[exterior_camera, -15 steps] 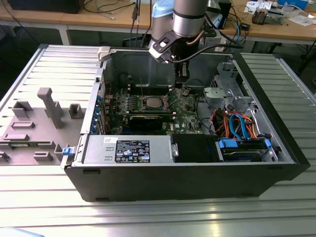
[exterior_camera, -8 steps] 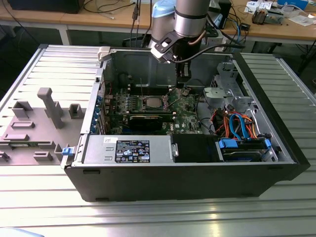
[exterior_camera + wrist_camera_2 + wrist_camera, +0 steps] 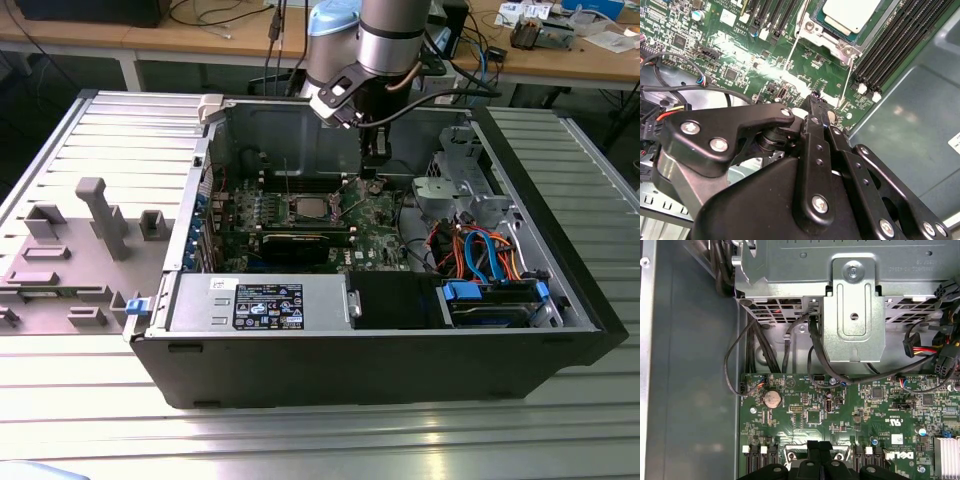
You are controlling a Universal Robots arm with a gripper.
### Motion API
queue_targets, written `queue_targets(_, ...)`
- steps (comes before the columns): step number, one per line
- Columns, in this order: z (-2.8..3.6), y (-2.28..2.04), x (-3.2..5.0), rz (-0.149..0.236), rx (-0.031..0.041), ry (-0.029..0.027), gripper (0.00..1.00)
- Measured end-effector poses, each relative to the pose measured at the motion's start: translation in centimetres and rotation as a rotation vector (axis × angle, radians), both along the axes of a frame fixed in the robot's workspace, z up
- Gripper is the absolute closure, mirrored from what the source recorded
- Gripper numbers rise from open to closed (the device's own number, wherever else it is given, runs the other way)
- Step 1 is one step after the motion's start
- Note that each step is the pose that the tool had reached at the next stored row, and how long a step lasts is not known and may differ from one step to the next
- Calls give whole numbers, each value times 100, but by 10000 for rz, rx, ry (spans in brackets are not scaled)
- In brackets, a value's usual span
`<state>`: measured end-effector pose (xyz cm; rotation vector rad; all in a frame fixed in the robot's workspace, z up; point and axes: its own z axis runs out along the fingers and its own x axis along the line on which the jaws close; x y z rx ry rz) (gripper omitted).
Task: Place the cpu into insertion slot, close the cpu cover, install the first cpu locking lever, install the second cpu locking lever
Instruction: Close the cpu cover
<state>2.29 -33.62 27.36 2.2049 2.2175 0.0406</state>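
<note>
End effector (image 3: 375, 165) hangs low inside the open computer case (image 3: 300, 350) on the worktop (image 3: 90, 420) in the exterior view, just to that view's right of the insertion slot (image 3: 293, 210). Pale cpu (image 3: 309, 207) lies in the slot. This view gives the overall placing: arm between the case walls, graphics card (image 3: 300, 243) nearer the camera.

Second wrist view adds the close detail. Fingers (image 3: 815, 120) are drawn together, narrow, with nothing seen between them; the tip is near the motherboard (image 3: 740, 55). Cpu sits silver top up, and the cpu cover (image 3: 816, 27) appears to lie down around it. Two thin wires run out from the frame: near locking lever (image 3: 846, 80), just beside the tip, and far locking lever (image 3: 793, 50). Both look unlatched, so the lever step is judged to be in hand. To do it well: meet the wire close to its free end and sweep it slowly down and under its catch, keeping off the memory slots (image 3: 890, 45).

First wrist view takes in the other side of the board: coin cell (image 3: 772, 399), black cables (image 3: 815, 355), drive cage (image 3: 854, 315) beyond.
</note>
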Motion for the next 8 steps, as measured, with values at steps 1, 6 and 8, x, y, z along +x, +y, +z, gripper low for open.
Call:
queue_targets(1, 0, 0, 1, 0, 0, 0, 89)
queue_targets(6, 0, 0, 11, 1, 0, 0, 89)
queue_targets(8, 0, 0, 18, 1, 0, 0, 89)
